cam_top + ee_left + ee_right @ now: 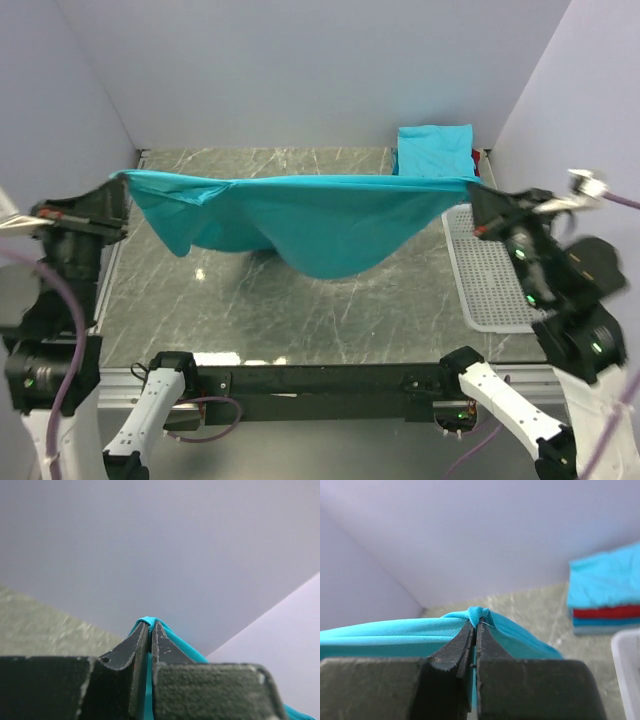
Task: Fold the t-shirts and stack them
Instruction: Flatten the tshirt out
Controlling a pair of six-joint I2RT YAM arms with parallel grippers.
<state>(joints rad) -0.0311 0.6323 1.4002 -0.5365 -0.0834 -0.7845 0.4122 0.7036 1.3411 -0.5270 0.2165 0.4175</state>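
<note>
A teal t-shirt [310,225] hangs stretched between my two grippers above the marble table [250,310], sagging in the middle. My left gripper [122,182] is shut on its left corner; the pinched cloth [148,621] shows at the fingertips in the left wrist view. My right gripper [476,192] is shut on its right corner, with cloth [479,613] bunched at the tips. A stack of folded t-shirts [435,150] lies at the back right; the right wrist view shows its teal top [607,582] over a red layer [605,612].
A white lattice basket [490,275] lies on the table's right side, its corner showing in the right wrist view [627,665]. Pale walls enclose the table at the back and both sides. The arm bases sit along the near edge.
</note>
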